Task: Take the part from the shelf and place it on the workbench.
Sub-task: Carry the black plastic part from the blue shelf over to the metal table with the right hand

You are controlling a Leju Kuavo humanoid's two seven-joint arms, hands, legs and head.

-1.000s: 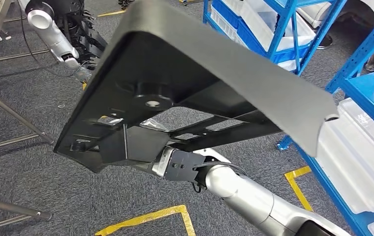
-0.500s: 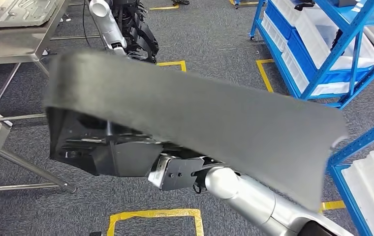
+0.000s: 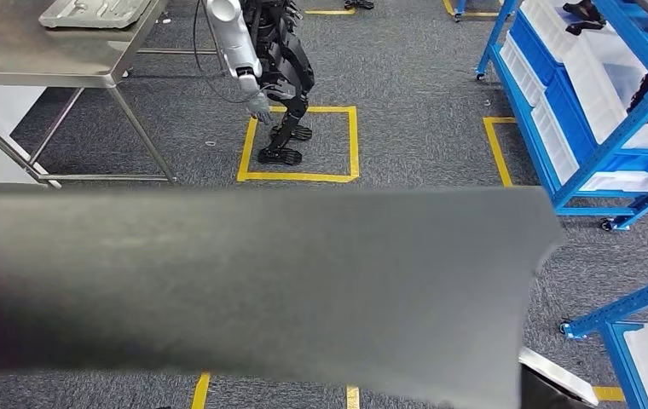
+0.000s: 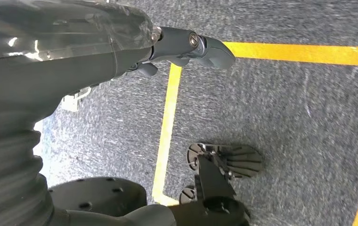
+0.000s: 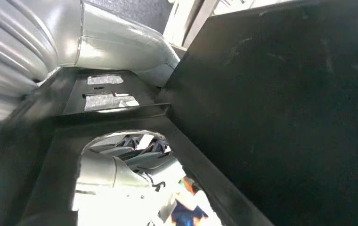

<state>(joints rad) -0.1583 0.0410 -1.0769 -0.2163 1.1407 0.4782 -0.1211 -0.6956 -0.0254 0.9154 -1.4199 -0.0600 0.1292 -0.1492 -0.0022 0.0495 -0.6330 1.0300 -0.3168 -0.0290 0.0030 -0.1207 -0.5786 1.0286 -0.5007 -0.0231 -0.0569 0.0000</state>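
The large black part (image 3: 252, 290) is held up close under the head camera, hiding the floor below. In the right wrist view, the right hand (image 5: 120, 52) seems to grip the part's frame, though its fingers are mostly hidden. The left hand (image 4: 186, 44) hangs over the carpet, holding nothing, fingers loosely extended. A metal workbench (image 3: 56, 60) stands well apart, ahead on the left.

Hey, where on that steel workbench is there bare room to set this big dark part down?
The workbench top is bare from its near edge up to the grey tray at its far side; that far strip is taken. Another robot stands just off the bench's right end, so that side is tight. The part hides the nearer floor.
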